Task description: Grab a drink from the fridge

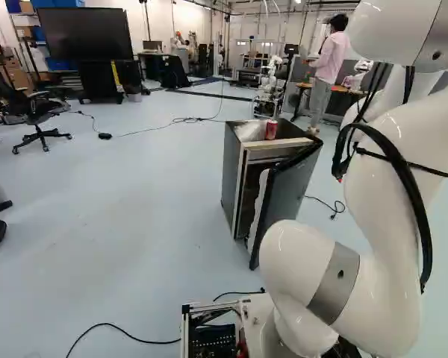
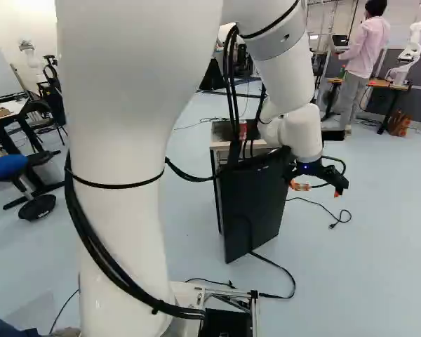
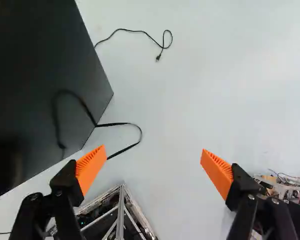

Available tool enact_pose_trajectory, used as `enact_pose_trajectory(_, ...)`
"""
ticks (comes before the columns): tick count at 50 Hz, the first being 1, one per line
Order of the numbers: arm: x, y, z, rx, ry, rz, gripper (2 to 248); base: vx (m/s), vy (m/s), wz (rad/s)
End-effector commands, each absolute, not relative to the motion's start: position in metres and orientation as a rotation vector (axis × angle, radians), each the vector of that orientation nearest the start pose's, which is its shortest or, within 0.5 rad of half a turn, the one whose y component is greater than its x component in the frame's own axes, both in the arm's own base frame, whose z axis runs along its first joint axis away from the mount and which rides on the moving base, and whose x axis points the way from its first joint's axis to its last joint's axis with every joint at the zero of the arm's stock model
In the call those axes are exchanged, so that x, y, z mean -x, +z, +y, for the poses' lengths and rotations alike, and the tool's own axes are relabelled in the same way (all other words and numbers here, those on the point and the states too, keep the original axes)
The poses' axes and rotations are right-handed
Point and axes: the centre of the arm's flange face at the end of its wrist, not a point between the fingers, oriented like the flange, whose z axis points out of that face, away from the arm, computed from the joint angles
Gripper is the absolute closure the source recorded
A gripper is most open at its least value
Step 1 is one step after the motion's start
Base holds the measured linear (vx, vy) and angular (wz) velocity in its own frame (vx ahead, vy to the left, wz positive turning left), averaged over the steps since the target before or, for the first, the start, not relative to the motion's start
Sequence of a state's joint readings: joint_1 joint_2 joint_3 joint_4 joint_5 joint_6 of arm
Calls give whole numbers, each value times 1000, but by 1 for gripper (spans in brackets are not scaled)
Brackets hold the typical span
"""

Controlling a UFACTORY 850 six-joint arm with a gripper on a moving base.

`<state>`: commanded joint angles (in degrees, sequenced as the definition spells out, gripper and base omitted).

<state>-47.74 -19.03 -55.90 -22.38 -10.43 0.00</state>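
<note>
Holds the hand [image 2: 316,188] spread open near the fridge [image 1: 231,171]. Shows a red can [image 1: 271,130] atop the fridge, its door [image 1: 284,195] ajar, a cord [image 1: 334,209] beside it.

A smooth, pale blue-grey floor [image 1: 149,201] fills much of the left base view. Right of centre stands a small fridge [image 1: 232,171], its door [image 1: 287,190] open, with a red can [image 1: 271,130] and crumpled clear plastic [image 1: 249,132] on top. Near its right side lies a black power cord [image 1: 334,210]. At upper left, a wheeled office chair [image 1: 37,110] stands near a thin floor cable [image 1: 145,130].
</note>
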Motion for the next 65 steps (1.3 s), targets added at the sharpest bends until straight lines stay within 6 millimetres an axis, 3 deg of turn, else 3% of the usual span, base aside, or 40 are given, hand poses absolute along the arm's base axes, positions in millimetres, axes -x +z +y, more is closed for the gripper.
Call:
enact_pose_trajectory(35, -373, 374, -360, 3284, -961, 535, 3, 0, 0, 0)
enact_pose_trajectory(65, -369, 382, -312, 3208, -1221, 404, 3, 0, 0, 0)
